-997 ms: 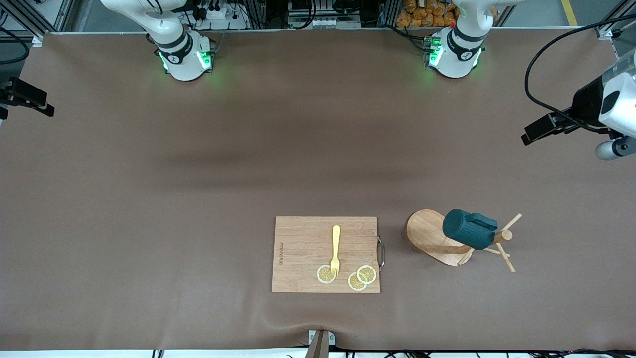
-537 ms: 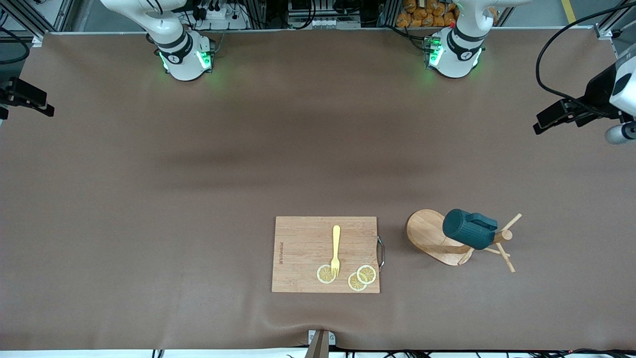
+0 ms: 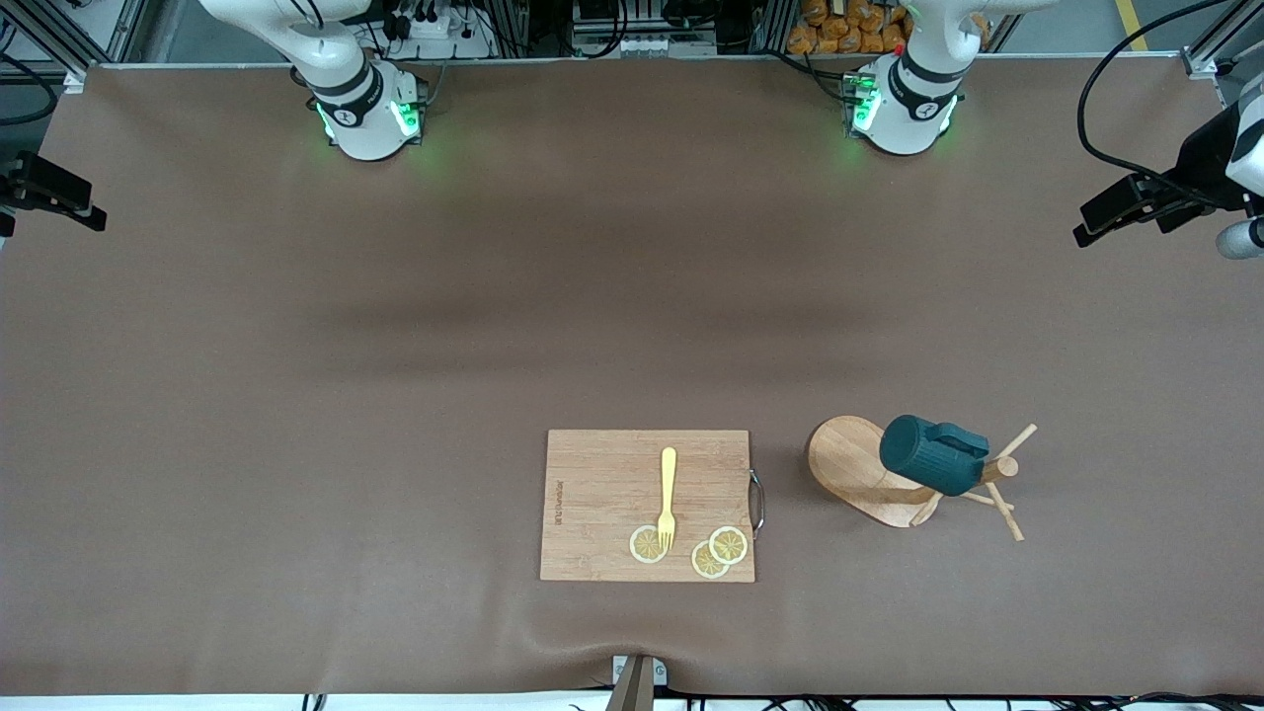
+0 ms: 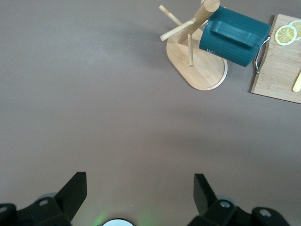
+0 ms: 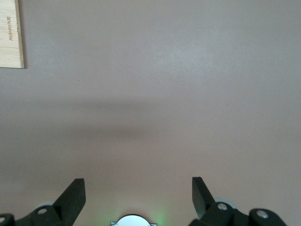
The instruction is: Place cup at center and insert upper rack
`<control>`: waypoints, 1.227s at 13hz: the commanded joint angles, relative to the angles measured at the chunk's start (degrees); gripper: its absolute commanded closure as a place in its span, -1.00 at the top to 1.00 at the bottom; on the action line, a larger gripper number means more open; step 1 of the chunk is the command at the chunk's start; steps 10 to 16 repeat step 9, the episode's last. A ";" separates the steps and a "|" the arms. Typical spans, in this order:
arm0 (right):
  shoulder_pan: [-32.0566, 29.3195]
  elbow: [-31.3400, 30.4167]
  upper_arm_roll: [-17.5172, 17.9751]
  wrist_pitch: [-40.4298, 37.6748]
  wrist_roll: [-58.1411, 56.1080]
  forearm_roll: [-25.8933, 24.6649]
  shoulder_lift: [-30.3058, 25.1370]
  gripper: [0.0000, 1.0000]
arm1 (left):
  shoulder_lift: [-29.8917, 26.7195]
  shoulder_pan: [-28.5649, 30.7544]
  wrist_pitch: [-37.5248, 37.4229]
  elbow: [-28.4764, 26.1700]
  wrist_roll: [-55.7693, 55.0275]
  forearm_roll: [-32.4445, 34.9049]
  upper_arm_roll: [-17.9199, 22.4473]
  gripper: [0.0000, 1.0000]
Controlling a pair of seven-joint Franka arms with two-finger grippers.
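The cup (image 3: 933, 454) hangs on the rack (image 3: 854, 469), seemingly seated on 1 peg. My left gripper (image 4: 140, 197) and right gripper (image 5: 138, 195) hover with fingers released over the desk (image 3: 395, 395), so I judge seating only.

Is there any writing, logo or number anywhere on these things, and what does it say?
Cutting board: a short line of small engraved print along its edge toward the right arm's end of the table; it also shows in the right wrist view, too small to read.
Dark green cup on the wooden rack: a few pale marks near its rim, unreadable.
Robot bases: no readable text.
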 commanded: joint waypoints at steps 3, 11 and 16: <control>-0.25 -0.25 0.26 -0.31 0.88 -0.04 -1.21 1.00 | -0.53 -1.57 0.05 -0.44 -0.34 1.80 0.71 1.00; -1.39 -0.33 1.05 -0.31 1.66 1.72 -1.21 1.00 | -0.44 -1.49 -0.12 0.36 -0.25 1.89 0.79 1.00; -1.39 -0.33 1.05 -0.31 1.66 1.72 -1.21 1.00 | -0.44 -1.49 -0.12 0.36 -0.25 1.89 0.79 1.00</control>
